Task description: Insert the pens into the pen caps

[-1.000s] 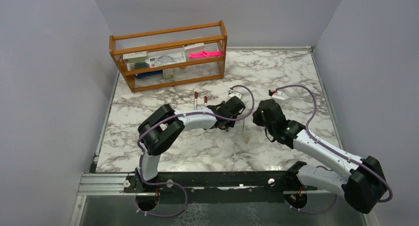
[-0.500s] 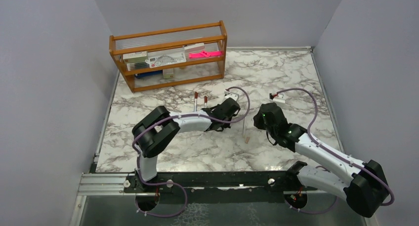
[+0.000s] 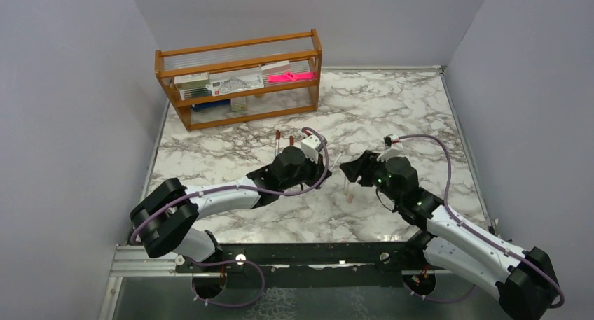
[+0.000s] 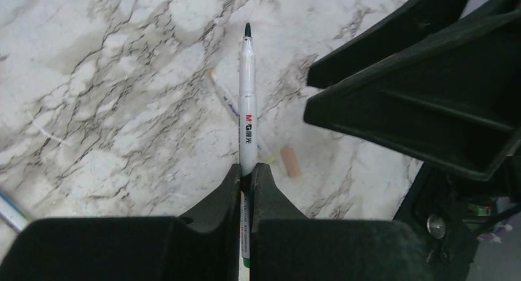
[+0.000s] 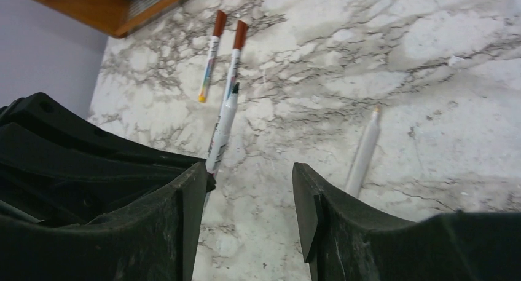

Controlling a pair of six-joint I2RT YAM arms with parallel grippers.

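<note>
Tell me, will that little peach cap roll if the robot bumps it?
Probably: the peach cap is a round stub lying on its side on the smooth marble table, so it likely rolls. It looks tiny and light, so a nudge could flick it away.

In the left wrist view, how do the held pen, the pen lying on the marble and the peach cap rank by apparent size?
1. the held pen, in the left gripper: looks largest, but it is nearest the camera.
2. the lying pen: thinner, partly hidden behind it.
3. the peach cap: clearly smallest.
</note>
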